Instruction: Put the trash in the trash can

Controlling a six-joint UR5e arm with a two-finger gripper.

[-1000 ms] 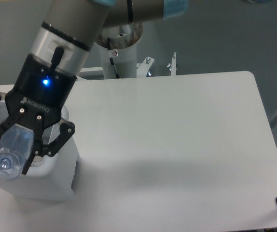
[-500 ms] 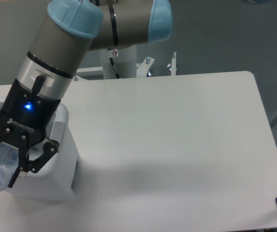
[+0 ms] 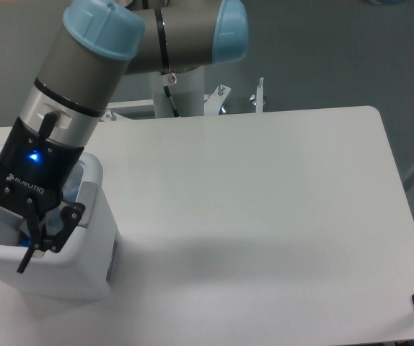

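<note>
The bottle that sat clamped in the gripper (image 3: 9,241) a moment ago is gone from its fingers, which now stand apart over the mouth of the trash can (image 3: 84,270); I'd judge it dropped inside, though I can't see it there. One bin and one arm on the table (image 3: 265,216); no bottle or crumpled paper is visible.

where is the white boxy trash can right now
The white boxy plastic trash can stands at the near left corner of the white table, directly under the black two-finger gripper, whose fingers are above its open top.
</note>
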